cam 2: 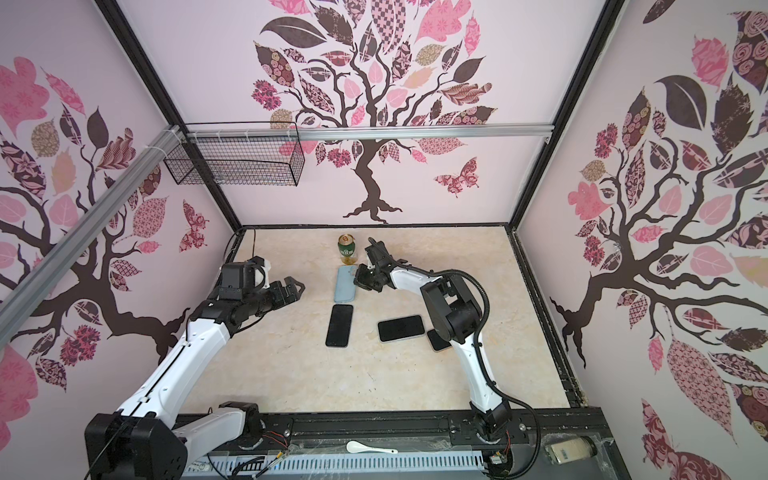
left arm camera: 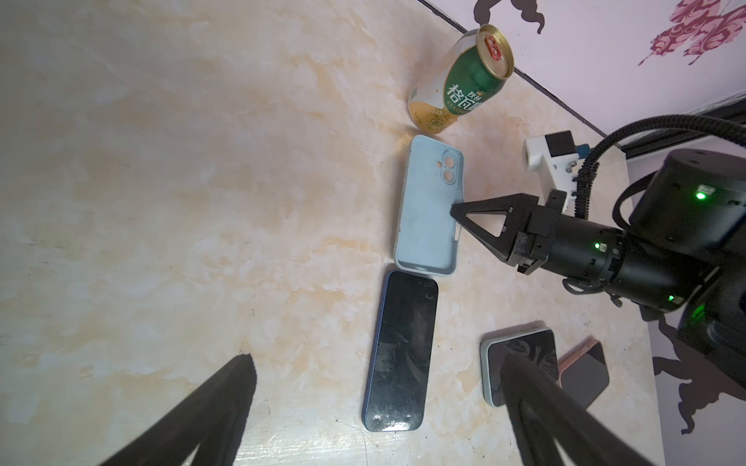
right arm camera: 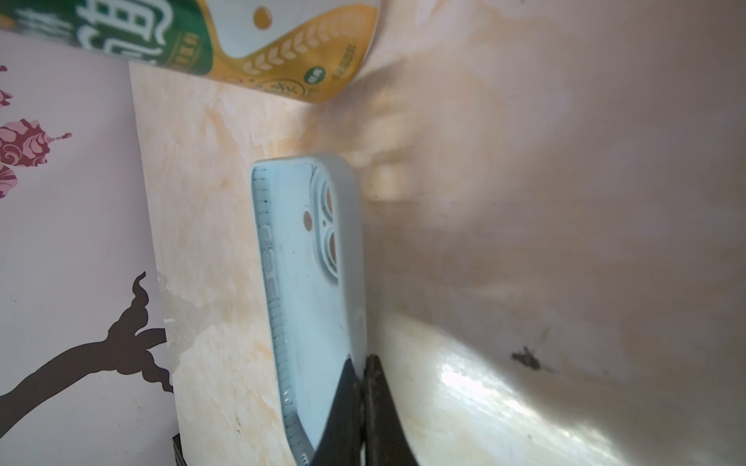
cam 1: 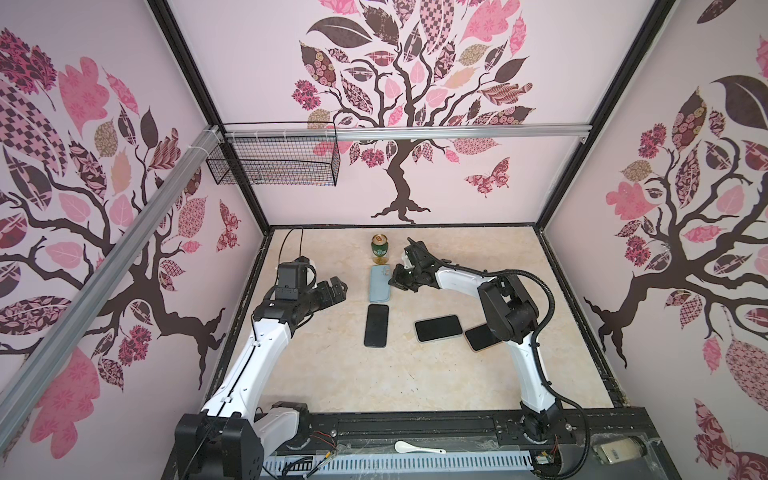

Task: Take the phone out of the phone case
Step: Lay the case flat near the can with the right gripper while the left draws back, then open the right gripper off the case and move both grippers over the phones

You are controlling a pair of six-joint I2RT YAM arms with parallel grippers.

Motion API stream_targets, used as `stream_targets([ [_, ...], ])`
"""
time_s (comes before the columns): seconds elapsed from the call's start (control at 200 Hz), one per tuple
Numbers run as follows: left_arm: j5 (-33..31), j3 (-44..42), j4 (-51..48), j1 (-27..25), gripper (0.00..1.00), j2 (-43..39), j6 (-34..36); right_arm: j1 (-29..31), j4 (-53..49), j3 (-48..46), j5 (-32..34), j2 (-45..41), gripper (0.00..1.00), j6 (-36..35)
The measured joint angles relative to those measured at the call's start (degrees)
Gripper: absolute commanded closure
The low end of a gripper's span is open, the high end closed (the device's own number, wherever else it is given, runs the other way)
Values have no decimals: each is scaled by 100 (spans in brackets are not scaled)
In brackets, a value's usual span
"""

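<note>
While our left end effector hangs wide open and empty, the phone lies bare on the bench, just near of the empty phone case. Right end effector is clamped shut on its right wall. The thin grip may slip, or shove it into the can just beyond.

- A robot test booth in a lab, not a home
- A left arm and a right arm are bolted to a black rail at the table front
- Frame posts and aluminium bars edge walls papered with pink trees
- A wire basket hangs from a bar, and a slotted cable duct runs along the front
</note>
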Motion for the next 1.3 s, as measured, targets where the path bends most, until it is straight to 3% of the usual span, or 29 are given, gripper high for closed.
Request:
stream_targets([
  [0.695, 590, 0, -9, 0, 2, 46, 354, -20, -286, 444, 44, 420, 94, 17],
  [1.185, 625, 0, -52, 0, 2, 46, 586, -28, -350, 595, 131, 448, 69, -81],
  [1.3, 553, 0, -70, -46, 2, 42, 667, -28, -387, 629, 199, 437, 57, -142],
])
